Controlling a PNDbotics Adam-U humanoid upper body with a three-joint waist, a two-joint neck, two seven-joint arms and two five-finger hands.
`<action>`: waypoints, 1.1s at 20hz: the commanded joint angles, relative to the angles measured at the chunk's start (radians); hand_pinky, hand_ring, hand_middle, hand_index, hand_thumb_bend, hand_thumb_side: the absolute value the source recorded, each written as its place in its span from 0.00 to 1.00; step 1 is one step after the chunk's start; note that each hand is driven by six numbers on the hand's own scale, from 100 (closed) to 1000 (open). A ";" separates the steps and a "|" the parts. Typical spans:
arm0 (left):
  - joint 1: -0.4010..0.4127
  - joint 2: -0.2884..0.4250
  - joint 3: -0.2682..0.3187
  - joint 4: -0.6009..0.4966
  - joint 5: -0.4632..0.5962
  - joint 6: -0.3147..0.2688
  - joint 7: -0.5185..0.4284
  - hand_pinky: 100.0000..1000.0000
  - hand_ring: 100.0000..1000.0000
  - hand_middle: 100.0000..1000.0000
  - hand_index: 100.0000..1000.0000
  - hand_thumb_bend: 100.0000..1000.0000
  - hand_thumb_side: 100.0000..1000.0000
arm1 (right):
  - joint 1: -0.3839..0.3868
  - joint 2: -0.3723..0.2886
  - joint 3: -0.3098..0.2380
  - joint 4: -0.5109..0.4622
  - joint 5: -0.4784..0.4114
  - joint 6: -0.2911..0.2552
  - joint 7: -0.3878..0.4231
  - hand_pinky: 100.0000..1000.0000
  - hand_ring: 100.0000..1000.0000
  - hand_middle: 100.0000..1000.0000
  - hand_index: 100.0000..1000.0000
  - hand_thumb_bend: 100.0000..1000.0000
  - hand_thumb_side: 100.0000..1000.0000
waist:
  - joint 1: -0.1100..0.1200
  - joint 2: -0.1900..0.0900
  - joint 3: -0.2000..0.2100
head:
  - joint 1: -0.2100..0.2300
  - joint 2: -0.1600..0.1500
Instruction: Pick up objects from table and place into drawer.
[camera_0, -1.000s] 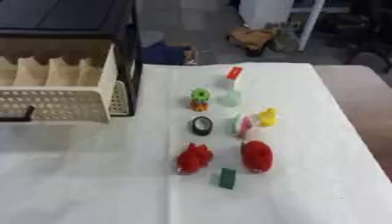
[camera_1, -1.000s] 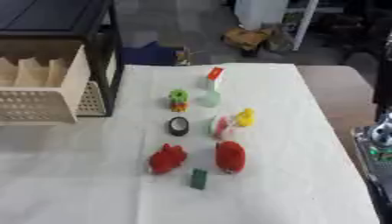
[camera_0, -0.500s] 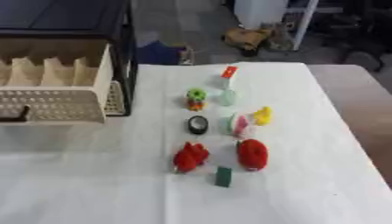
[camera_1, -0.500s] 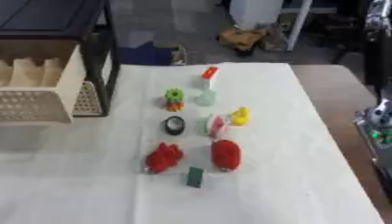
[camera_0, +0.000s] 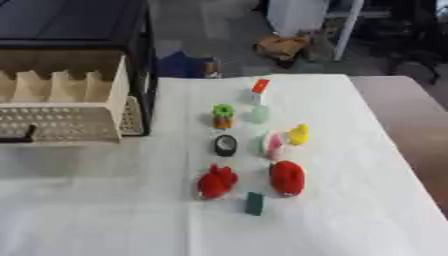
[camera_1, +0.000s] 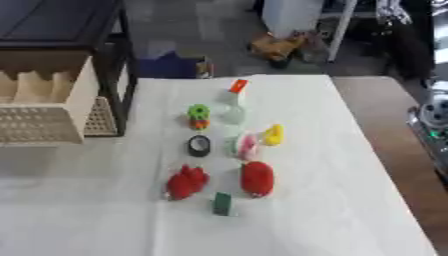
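White cloth covers the surface (camera_0: 105, 210), where small toys including a red one (camera_0: 287, 177) await transfer to the open drawer (camera_0: 61, 107). Only part of a robot arm and hand is in view at the right edge, so the hands' state cannot be told.

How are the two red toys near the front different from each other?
The left red toy looks lumpy, with points sticking up at its top; the right red toy is a smooth rounded oval. The right one also looks a bit bigger. Both are red and lie side by side, apart, on the white table.
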 joint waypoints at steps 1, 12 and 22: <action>-0.001 -0.037 0.007 -0.012 -0.014 -0.006 0.009 0.48 0.52 0.58 0.92 0.05 1.00 | -0.026 -0.081 0.008 -0.017 0.040 0.025 0.060 0.67 0.69 0.63 0.81 0.03 1.00 | 0.004 -0.014 0.002 | 0.005 -0.004; 0.013 -0.087 -0.011 -0.012 -0.055 -0.022 -0.011 0.54 0.55 0.62 0.93 0.04 1.00 | -0.055 -0.203 0.084 0.007 0.161 0.040 0.333 0.72 0.76 0.73 0.89 0.19 1.00 | 0.007 -0.009 0.010 | 0.003 -0.009; 0.025 -0.099 -0.014 -0.012 -0.050 0.001 -0.030 0.54 0.50 0.59 0.91 0.00 1.00 | -0.057 -0.223 0.121 0.018 0.184 -0.020 0.545 0.72 0.74 0.72 0.90 0.29 1.00 | 0.008 -0.008 0.012 | 0.005 -0.025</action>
